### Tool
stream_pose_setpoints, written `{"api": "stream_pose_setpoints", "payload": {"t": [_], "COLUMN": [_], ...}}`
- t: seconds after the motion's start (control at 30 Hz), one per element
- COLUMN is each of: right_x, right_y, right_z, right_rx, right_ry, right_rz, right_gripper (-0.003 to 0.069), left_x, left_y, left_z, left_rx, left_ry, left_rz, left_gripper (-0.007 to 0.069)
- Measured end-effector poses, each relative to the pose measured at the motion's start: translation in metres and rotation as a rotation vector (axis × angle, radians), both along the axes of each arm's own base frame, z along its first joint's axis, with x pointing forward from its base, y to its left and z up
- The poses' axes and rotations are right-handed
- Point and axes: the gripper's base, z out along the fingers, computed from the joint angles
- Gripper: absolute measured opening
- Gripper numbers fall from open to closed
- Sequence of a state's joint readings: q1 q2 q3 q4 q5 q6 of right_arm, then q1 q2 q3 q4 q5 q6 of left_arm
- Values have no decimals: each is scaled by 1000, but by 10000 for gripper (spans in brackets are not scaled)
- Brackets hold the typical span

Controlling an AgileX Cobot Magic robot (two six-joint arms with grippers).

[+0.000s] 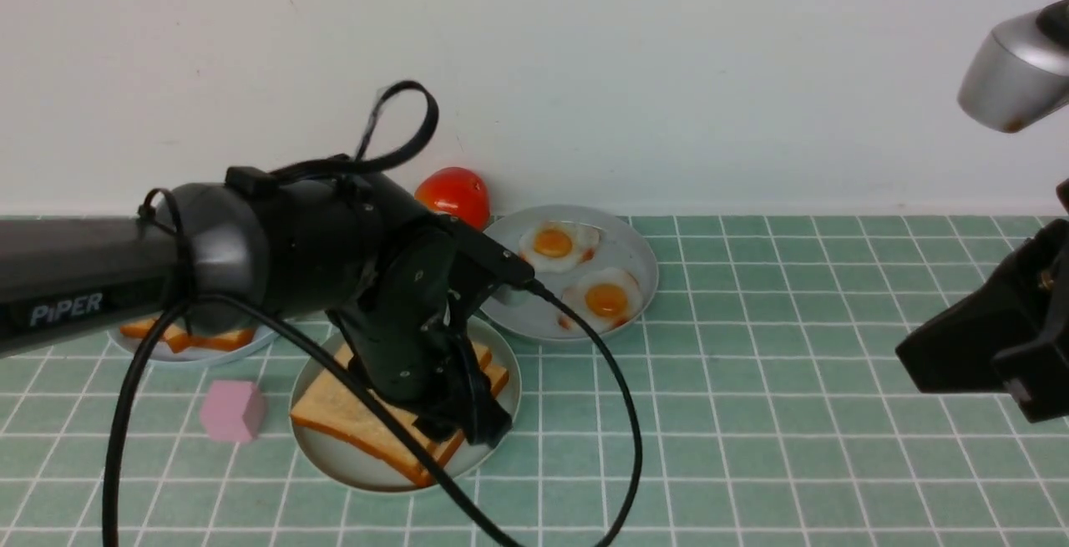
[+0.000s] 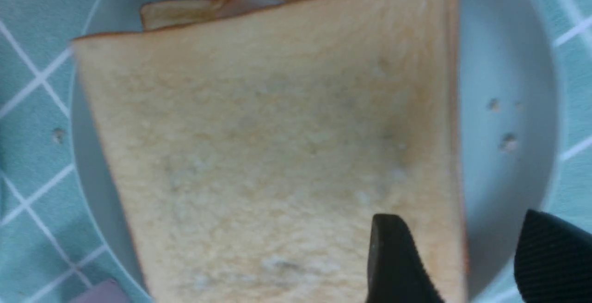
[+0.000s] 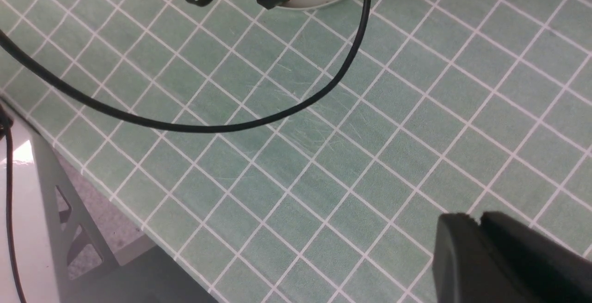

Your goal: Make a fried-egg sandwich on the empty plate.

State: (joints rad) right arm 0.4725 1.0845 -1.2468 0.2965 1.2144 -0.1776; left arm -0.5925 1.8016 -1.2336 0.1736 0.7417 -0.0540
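Note:
The pale grey plate sits front centre and holds stacked toast slices. In the left wrist view the top slice covers a lower one, with a pale bit showing between them. My left gripper is low over the plate's right side. It is open, one finger over the top slice's edge, the other beyond it over the plate. Two fried eggs lie on a greyish-blue plate behind. My right gripper is shut and empty, hovering over the table at the right.
Another greyish-blue plate with toast is at the left, partly behind my left arm. A pink block lies left of the pale grey plate. A red tomato sits by the wall. My left arm's black cable loops over the table.

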Motion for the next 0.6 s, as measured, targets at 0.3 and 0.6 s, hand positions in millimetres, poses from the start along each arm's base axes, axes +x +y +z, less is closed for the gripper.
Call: {"api": "stream_pose_setpoints", "payload": {"t": [0.3,0.6], "right_x": [-8,-53], "right_y": [-8,-45], "right_z": [6,23], "right_rx": [-17,2], "right_ry": [-41,-153], "right_rz": [-22,-193], "right_gripper": [82,82], "left_x": [-49,-174], "left_y": [25,103], "left_z": [114,142], "left_rx": [-270,-696], "left_ry": [-223,-614], "left_rz": [32,39], "left_gripper": [70,-13]}}
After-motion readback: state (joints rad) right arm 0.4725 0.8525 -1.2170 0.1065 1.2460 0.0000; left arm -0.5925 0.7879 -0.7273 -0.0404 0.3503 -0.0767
